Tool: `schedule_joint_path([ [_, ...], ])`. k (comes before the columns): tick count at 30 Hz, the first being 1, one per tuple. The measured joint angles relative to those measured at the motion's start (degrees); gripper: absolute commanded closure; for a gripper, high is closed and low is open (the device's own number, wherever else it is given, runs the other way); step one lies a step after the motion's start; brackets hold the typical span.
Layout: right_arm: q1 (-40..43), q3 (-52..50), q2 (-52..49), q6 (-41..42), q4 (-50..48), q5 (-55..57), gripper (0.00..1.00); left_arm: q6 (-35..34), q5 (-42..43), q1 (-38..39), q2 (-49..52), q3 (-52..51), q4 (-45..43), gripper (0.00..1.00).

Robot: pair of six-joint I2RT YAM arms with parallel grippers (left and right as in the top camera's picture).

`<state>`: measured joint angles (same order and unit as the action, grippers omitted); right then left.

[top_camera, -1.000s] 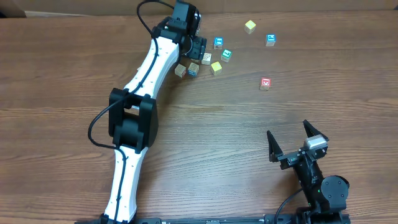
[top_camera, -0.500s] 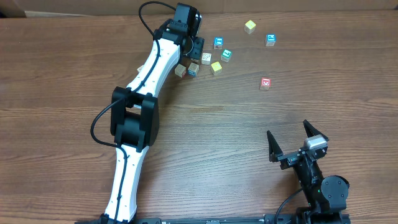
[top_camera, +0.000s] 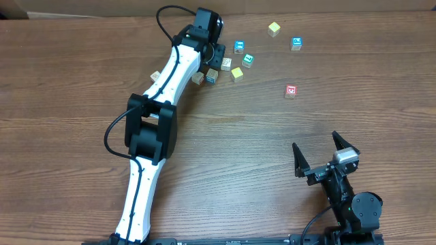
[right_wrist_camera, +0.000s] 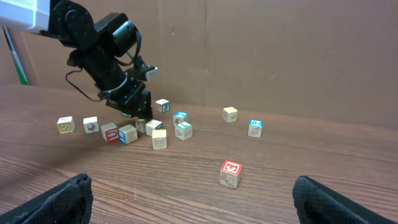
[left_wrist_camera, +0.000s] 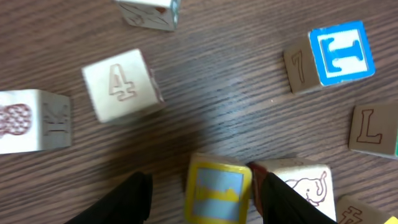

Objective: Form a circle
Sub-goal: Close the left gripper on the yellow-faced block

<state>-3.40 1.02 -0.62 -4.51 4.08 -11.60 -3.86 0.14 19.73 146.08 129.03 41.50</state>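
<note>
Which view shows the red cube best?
Right wrist: the red cube stands alone in the foreground, with its top and side faces clear. Overhead shows it small, from above only. Left wrist does not show it.

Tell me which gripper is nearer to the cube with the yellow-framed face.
Left. The left gripper has a finger on each side of the yellow-framed cube; the right gripper sits open far from it, across the table.
</note>
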Motion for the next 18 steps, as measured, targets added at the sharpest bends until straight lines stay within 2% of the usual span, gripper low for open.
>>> schedule_joint_path([
  [3, 0.00, 0.00, 0.00, 0.02, 0.00, 0.00, 0.00, 0.00, 0.00, 0.24, 0.07, 0.00, 0.07, 0.46],
  [6, 0.00, 0.00, 0.00, 0.02, 0.00, -0.02, 0.00, 0.07, 0.00, 0.46, 0.07, 0.00, 0.09, 0.53],
  [10, 0.00, 0.00, 0.00, 0.00, -0.02, -0.02, 0.00, 0.68, 0.00, 0.46, 0.09, 0.00, 0.09, 0.54],
  [13, 0.00, 0.00, 0.00, 0.02, 0.00, 0.00, 0.00, 0.90, 0.00, 0.44, 0.07, 0.00, 0.07, 0.62],
  [16, 0.00, 0.00, 0.00, 0.02, 0.00, -0.02, 0.00, 1.03, -0.02, 0.46, 0.09, 0.00, 0.15, 0.54],
  [18, 0.00, 0.00, 0.00, 0.00, -0.02, -0.02, 0.00, 1.05, -0.02, 0.46, 0.09, 0.02, 0.66, 0.54],
])
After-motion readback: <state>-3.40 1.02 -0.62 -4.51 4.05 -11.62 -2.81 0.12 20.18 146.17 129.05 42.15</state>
